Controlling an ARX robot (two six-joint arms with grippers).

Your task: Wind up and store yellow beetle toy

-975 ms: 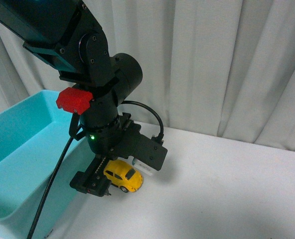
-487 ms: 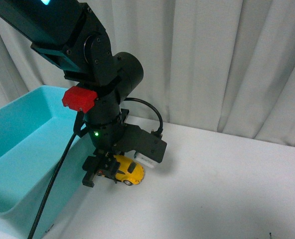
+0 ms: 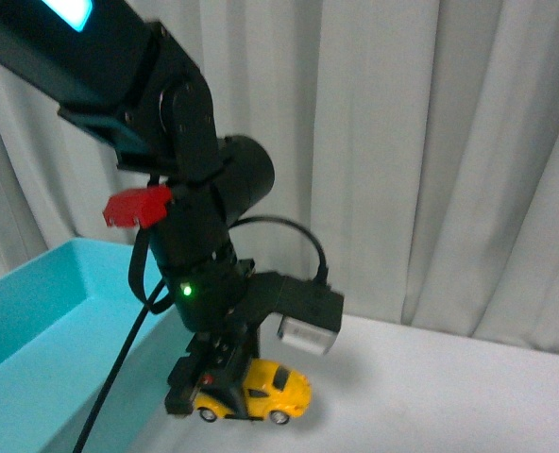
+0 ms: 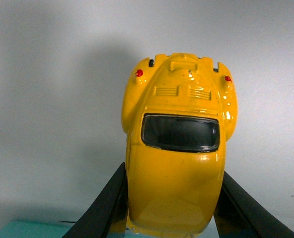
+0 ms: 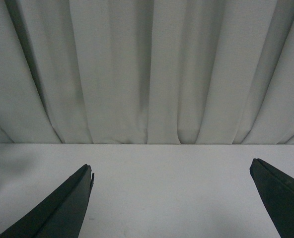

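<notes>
The yellow beetle toy (image 3: 265, 391) is held side-on just over the white table (image 3: 449, 396), close to the teal bin's near wall. My left gripper (image 3: 225, 389) is shut on it from the left end. In the left wrist view the yellow beetle toy (image 4: 179, 144) fills the middle, dark window up, with a black finger (image 4: 107, 203) pressed against each flank. The left gripper (image 4: 174, 171) sits around its lower body. My right gripper (image 5: 172, 173) is open over bare table, nothing between its fingers (image 5: 80, 191).
A teal bin (image 3: 43, 311) stands at the left, its inside open. Pale pleated curtains (image 3: 431, 160) close off the back of the table. The left arm's black cable (image 3: 119, 377) hangs down beside the bin.
The left gripper has narrowed from wide open beside the toy to shut on it. The toy has turned side-on. The whole scene now sits lower in the front view.
</notes>
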